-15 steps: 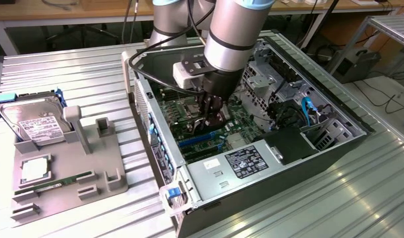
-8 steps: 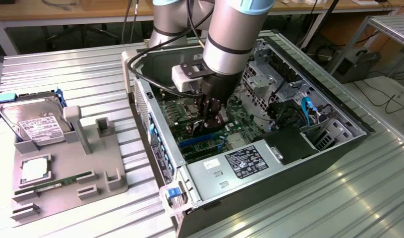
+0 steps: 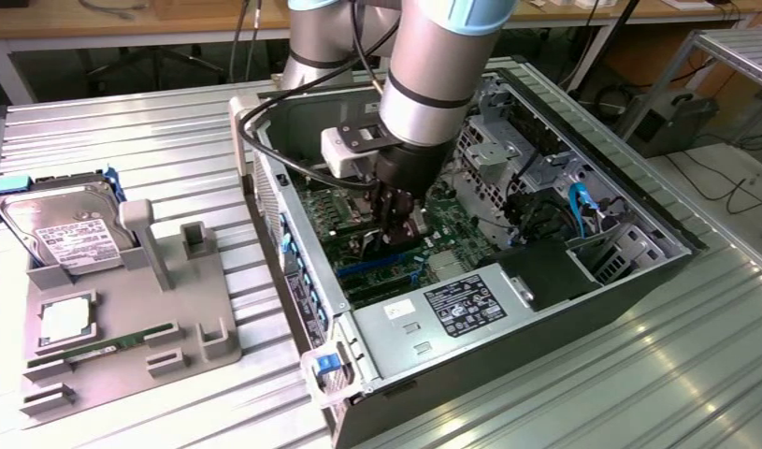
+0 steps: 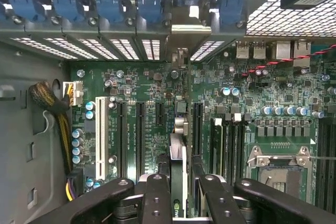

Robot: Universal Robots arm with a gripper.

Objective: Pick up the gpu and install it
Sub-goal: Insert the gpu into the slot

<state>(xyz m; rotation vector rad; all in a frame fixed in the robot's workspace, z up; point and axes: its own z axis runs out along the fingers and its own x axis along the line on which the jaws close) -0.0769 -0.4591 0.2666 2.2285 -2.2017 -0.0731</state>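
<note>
The gpu is a thin dark card seen edge-on, with its silvery metal end pointing at the case's rear slot openings. My gripper is shut on it, one black finger on each side. The card stands over the green motherboard, in line with the black expansion slots. I cannot tell whether it touches a slot. In the exterior view the gripper reaches down into the open computer case, just above the motherboard.
Blue slot latches line the case's rear wall. A white slot, a cable bundle and the CPU socket flank the card. Beside the case on the exterior view's left, a grey fixture holds a hard drive and a green memory stick.
</note>
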